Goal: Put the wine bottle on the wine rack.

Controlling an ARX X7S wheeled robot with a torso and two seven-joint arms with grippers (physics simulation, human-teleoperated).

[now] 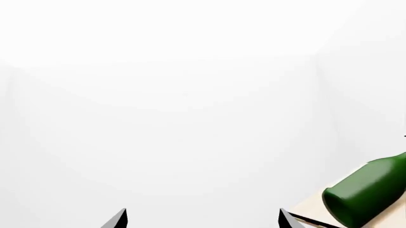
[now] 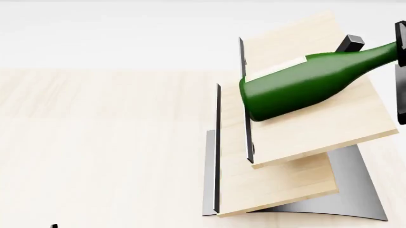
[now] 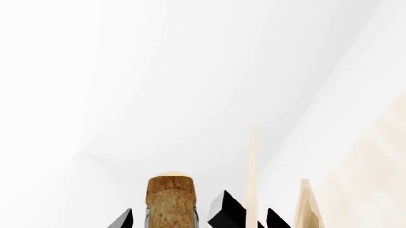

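Pale wood surface (image 2: 95, 142) carried the wine rack (image 2: 298, 142); the wine bottle (image 2: 304, 85) lay on its upper board, neck free between the right tool's open fingers; left tool (image 1: 201, 219) spread, empty; glass heavy, slippery, fragile.

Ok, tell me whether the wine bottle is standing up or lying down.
Lying down. The wine bottle rests on its side across the wine rack's upper board, base toward the dark edge strip, neck pointing toward the right gripper at the frame edge.

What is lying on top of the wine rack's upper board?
The wine bottle lies on its side across the wine rack's upper board, base toward the dark edge strip. The right gripper is at its neck. The board beneath the bottle is covered.
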